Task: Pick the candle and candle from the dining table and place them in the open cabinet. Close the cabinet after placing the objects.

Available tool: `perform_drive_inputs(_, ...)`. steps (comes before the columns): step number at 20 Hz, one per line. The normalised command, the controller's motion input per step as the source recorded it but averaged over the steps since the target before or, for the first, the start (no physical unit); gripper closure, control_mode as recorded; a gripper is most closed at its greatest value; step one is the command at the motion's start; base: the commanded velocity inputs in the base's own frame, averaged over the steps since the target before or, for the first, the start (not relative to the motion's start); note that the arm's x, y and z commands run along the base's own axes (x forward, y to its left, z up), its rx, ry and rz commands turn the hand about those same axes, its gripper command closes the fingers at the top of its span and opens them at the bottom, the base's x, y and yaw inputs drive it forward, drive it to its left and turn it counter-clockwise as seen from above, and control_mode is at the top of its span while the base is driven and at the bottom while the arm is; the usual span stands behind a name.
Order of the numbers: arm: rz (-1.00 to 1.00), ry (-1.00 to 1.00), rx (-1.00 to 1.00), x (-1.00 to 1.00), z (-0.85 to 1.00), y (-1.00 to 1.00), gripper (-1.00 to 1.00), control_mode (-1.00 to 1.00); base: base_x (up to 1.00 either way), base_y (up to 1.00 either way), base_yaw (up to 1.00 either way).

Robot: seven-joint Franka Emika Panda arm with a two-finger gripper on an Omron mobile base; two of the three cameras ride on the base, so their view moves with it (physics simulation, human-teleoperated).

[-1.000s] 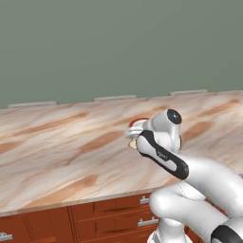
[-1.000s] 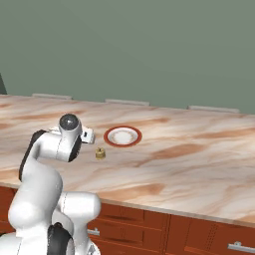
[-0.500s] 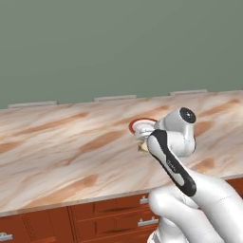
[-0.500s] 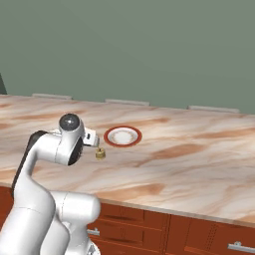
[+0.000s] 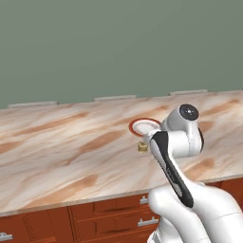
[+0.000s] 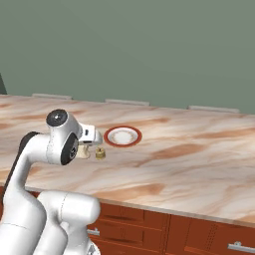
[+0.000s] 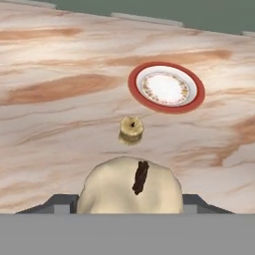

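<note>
In the hand view the pincer (image 7: 130, 199) is clamped on the pale cream candle (image 7: 130, 188), which sits between the two dark tips at the bottom of that view, its top facing the camera with a dark wick stub at the middle. The same cream candle shows in the right base view (image 6: 82, 151) just under the white hand, lifted clear of the marble.

The second candle, the squat tan-yellow candle (image 7: 131, 127), stands upright on the bench (image 7: 60, 99), just beyond the held one and apart from it. In the right base view it (image 6: 100, 153) is just beside the hand, on its plate side, free of the pincer. In the left base view it (image 5: 143, 147) peeks out at the near edge of the arm's wrist.

Further back on the bench lies the red-rimmed white plate (image 7: 166, 87), near the tan-yellow candle but not touching it; it also shows in the right base view (image 6: 122, 135) and, partly hidden by the arm, in the left base view (image 5: 141, 126).

Below the marble top, reddish-brown drawers (image 5: 111, 213) with silver handles run along the front.
</note>
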Motion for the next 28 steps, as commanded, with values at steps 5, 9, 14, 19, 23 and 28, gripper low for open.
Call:
perform_drive_inputs(5,0.01,-0.03,-0.02,-0.17,0.0,-0.58,1.0,-1.0,0.0,0.0,0.0)
perform_drive_inputs(9,0.03,-0.02,0.0,-0.03,0.0,-0.48,1.0,-1.0,0.0,0.0,0.0)
perform_drive_inputs(14,0.03,-0.01,0.0,-0.03,0.0,-0.37,1.0,-1.0,0.0,0.0,0.0)
perform_drive_inputs(19,0.02,0.0,0.0,-0.06,-0.03,-0.11,1.0,1.0,-0.17,0.0,0.0)
perform_drive_inputs(23,0.0,0.0,0.0,0.0,0.0,0.0,1.0,1.0,-0.69,0.12,0.0)
perform_drive_inputs(28,0.0,0.0,0.0,0.0,0.0,0.0,1.0,1.0,-0.98,0.33,0.0)
